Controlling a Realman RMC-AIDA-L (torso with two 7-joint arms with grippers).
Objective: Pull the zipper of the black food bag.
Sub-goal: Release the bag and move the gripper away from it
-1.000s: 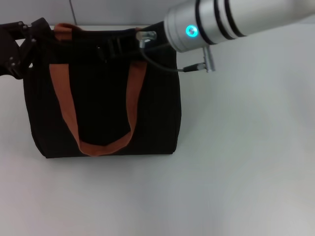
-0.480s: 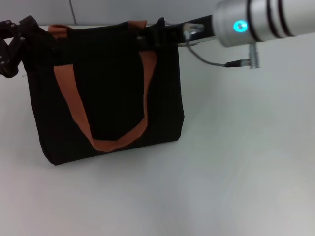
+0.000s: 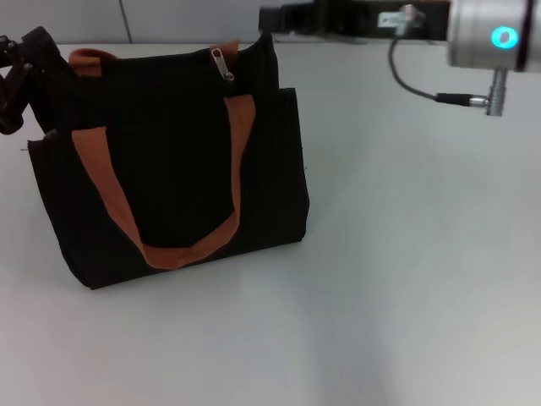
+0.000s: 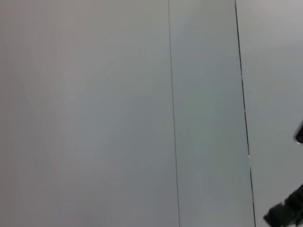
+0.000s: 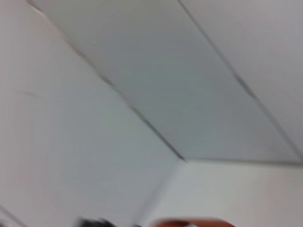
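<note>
The black food bag [image 3: 177, 161] stands upright on the white table at the left of the head view, with rust-orange handles [image 3: 108, 182]. Its zipper [image 3: 222, 64], a small silver pull tab, hangs at the top edge, right of the middle. My left gripper [image 3: 25, 80] is at the bag's upper left corner, shut on the fabric there. My right gripper [image 3: 272, 19] hovers just above and behind the bag's raised upper right corner, apart from the pull tab. In the right wrist view only an orange handle strip [image 5: 194, 222] shows at the edge.
A black cable [image 3: 412, 80] with a silver plug [image 3: 469, 100] hangs from my right arm over the table [image 3: 406, 279]. Grey wall panels [image 4: 142, 113] stand behind the table. White tabletop stretches to the right of and in front of the bag.
My right gripper has travelled from the middle of the bag's top edge to the right and up, past the corner. The silver pull tab now shows, hanging free. The bag shifted slightly.
</note>
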